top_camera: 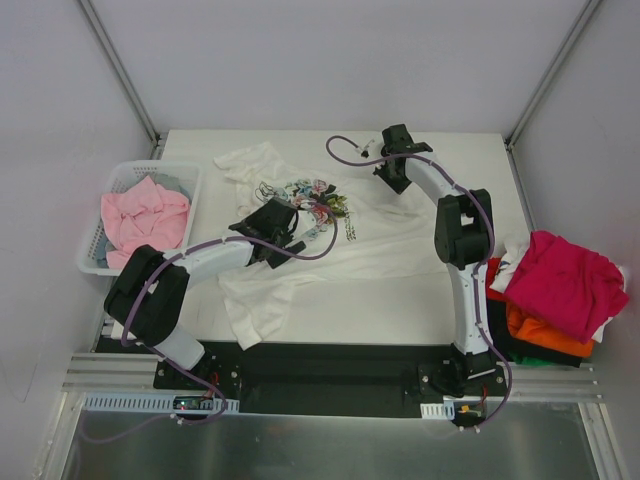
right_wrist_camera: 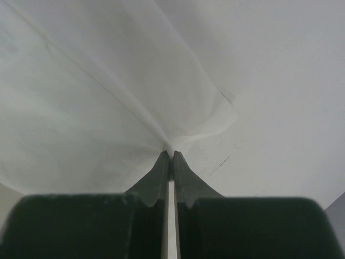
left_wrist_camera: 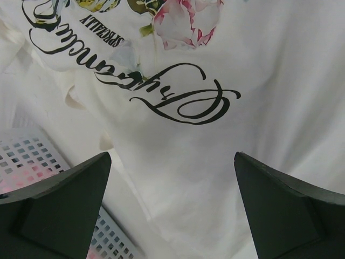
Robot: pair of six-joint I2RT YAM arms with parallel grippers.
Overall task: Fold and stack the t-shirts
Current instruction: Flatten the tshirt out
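Note:
A white t-shirt (top_camera: 370,240) with a flower print and black script lies spread across the middle of the table. My right gripper (top_camera: 393,182) sits at its far right edge. In the right wrist view the gripper (right_wrist_camera: 171,154) is shut, pinching a fold of the white cloth (right_wrist_camera: 97,97). My left gripper (top_camera: 292,240) hovers over the printed chest. In the left wrist view it stands open (left_wrist_camera: 172,157) above the script lettering (left_wrist_camera: 183,97), with nothing between its fingers. A pale pink t-shirt (top_camera: 145,215) lies crumpled in the basket. Magenta (top_camera: 565,280), orange (top_camera: 535,335) and dark (top_camera: 508,345) t-shirts are piled at the right.
The white lattice basket (top_camera: 190,172) stands at the table's left edge and shows in the left wrist view as a grid (left_wrist_camera: 32,156) under the shirt's edge. Bare tabletop (right_wrist_camera: 280,108) lies beside the pinched cloth. Enclosure walls ring the table.

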